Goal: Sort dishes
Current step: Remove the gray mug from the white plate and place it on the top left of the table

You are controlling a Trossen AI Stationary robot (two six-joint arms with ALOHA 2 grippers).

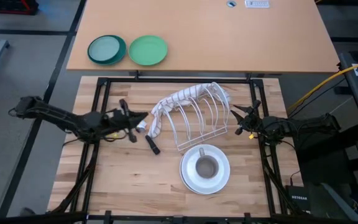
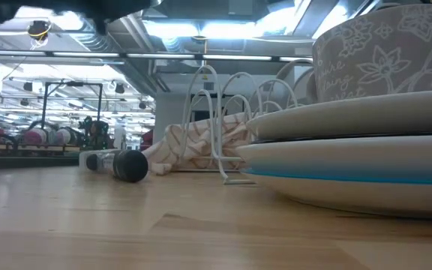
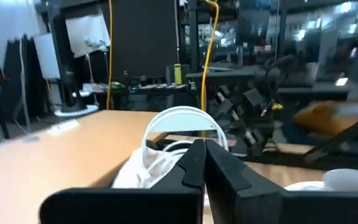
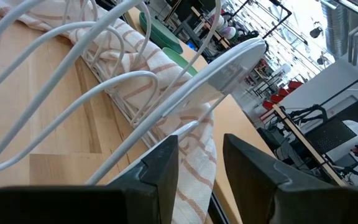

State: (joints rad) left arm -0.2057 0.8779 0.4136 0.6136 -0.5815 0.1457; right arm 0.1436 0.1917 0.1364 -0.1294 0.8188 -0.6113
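In the high view a stack of plates (image 1: 205, 169) sits at the lower middle of the wooden table (image 1: 123, 180), with a grey cup (image 1: 206, 166) standing on the top white plate. Seen from the low view, the stack fills the right of the frame: a white plate (image 2: 351, 120) over a light blue plate (image 2: 351, 169), the flower-patterned cup (image 2: 385, 52) on top. Just above the stack in the high view stands a white wire dish rack (image 1: 199, 121), with a striped cloth (image 1: 179, 99) draped over its upper left part. A dark-tipped cylinder (image 1: 149, 142) lies on the wood to the left of the rack. The left gripper (image 1: 143, 117) is at centre left, beside the cloth, and its fingers (image 3: 194, 165) are pressed together with nothing between them. The right gripper (image 1: 236, 118) is at the rack's right side; its fingers (image 4: 160, 162) are spread apart, close to a rack wire and the cloth, gripping nothing. On the lighter tabletop at the upper left lie a teal plate (image 1: 106, 49) and a green plate (image 1: 148, 50), side by side.
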